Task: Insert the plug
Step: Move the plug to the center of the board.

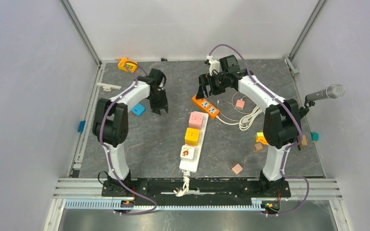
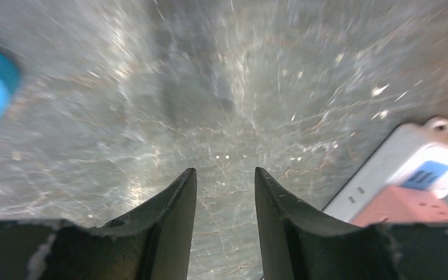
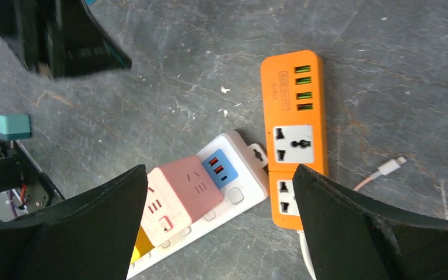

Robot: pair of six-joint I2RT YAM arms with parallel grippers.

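My left claw (image 1: 160,109) hangs low over the bare tabletop (image 1: 173,86), its fingers (image 2: 178,204) a little apart with nothing between them. The blue plug (image 1: 138,109) lies flat on the tabletop just to the left of that claw, not touching it. My right claw (image 3: 220,169) is spread wide and empty, poised above the orange power strip (image 3: 291,134). One end of the white power strip (image 3: 242,189) sits just beside the orange one, with a pink adapter (image 3: 181,192) seated in it.
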